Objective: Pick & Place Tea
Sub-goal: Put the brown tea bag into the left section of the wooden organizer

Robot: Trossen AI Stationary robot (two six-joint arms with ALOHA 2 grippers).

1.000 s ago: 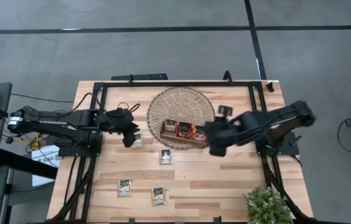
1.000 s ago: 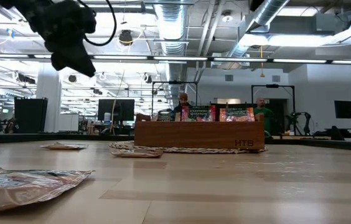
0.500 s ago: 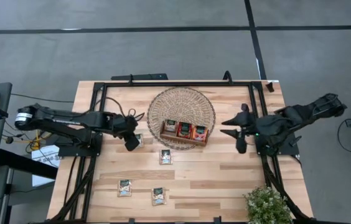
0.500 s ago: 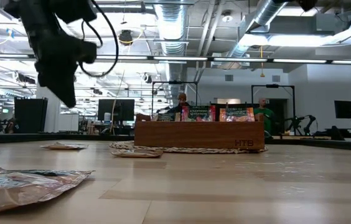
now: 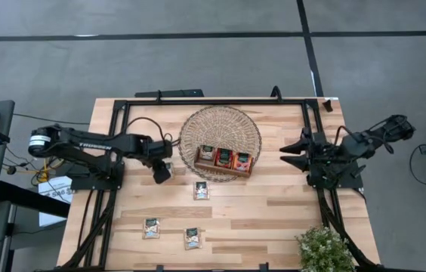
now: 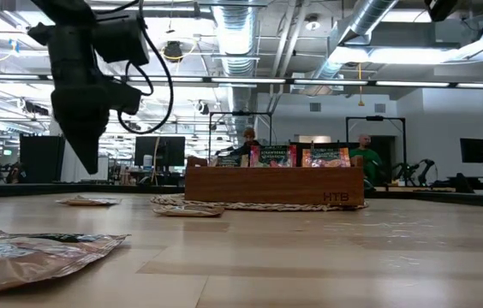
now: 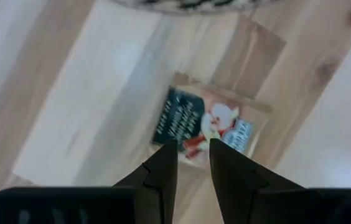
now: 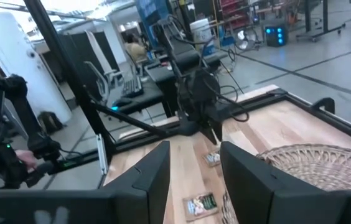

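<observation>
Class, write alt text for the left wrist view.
The left gripper hangs over a tea sachet lying flat on the wooden table, its two dark fingers a little apart and empty. A woven mat's edge shows beyond.

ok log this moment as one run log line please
left pincer: open, above a tea sachet by the woven mat | right pincer: open, empty, at table's right side | wooden tray: sachets inside

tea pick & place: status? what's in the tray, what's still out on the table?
Done: three sachets stand in the wooden tray on the woven mat.

In hand: nothing held. The left gripper hangs open over a sachet beside the mat. The right gripper waits, open and empty, near the table's right edge.

Left: that sachet, plus three more flat on the table, at and.
</observation>
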